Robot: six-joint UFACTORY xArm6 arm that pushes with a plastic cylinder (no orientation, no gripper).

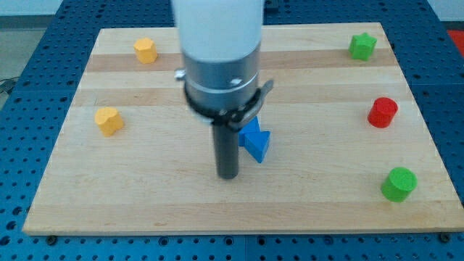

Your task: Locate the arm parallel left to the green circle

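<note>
Green circle (399,183) sits low at the view's right; your tip (228,175), clawless and holding nothing, stands just in front and left of two blue blocks (254,140) mid-surface, so approach rightward, staying level.

The pale wooden table (145,203) carries seven blocks; a yellow hexagonal block (145,50) near its top-left corner; a yellow heart-like block (109,120) by the left edge; two blue blocks (256,141) near the middle; a green star (362,46) near the top-right corner; a red cylinder (382,112) by the right edge; a green cylinder (399,183) near the bottom-right corner.
</note>
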